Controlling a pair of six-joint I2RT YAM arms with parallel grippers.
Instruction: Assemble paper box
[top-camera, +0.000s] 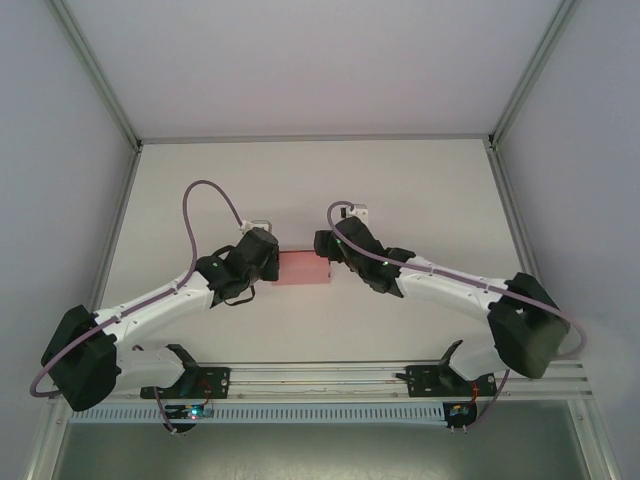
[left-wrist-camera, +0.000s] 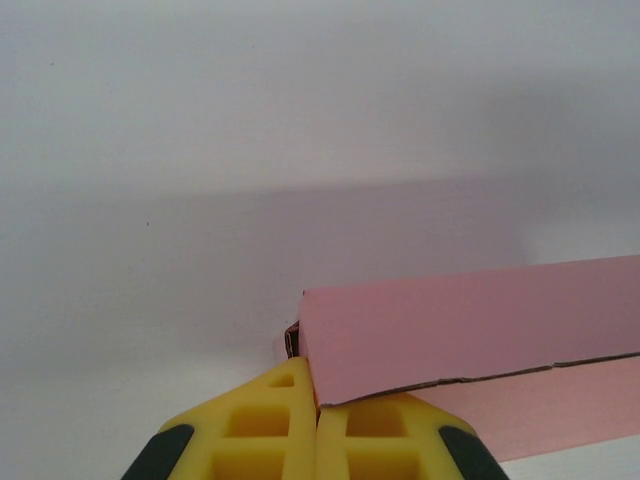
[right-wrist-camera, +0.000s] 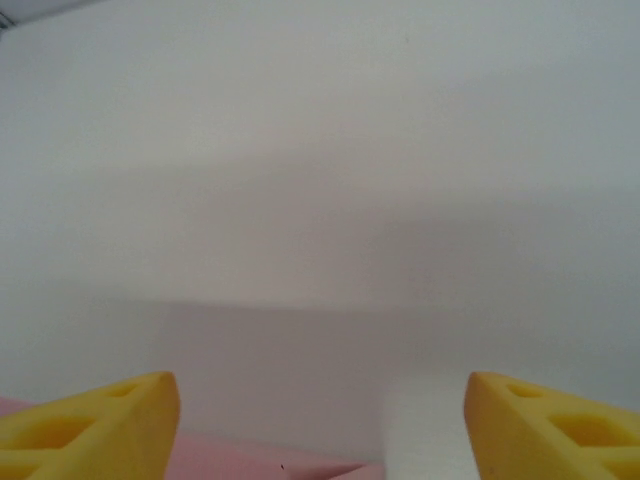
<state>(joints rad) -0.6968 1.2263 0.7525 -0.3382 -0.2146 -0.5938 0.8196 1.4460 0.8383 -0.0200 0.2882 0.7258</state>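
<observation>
Seen from above, the paper box (top-camera: 303, 268) lies flat on the white surface (top-camera: 420, 200), about midway between left and right, with an arm at each end. We place the left gripper (top-camera: 270, 262) against the box's left end and the right gripper (top-camera: 326, 252) at its right end, toward the far corner.

From the left wrist, the left gripper (left-wrist-camera: 317, 385) shows its yellow jaws pressed together, and the near left corner of the box (left-wrist-camera: 450, 330) runs into the seam between them, so we read them as clamped on the card. The box stretches away to the right as a plain pink panel. A raw cut edge runs along its near side, and a second pink layer lies beneath that edge on the surface (left-wrist-camera: 200, 150).

From the right wrist, the right gripper (right-wrist-camera: 320, 385) holds its yellow jaws wide apart, with the bare surface (right-wrist-camera: 320, 150) between them. A thin strip of the pink box (right-wrist-camera: 250, 466) crosses the bottom edge beside one jaw. We cannot tell whether that jaw touches it.
</observation>
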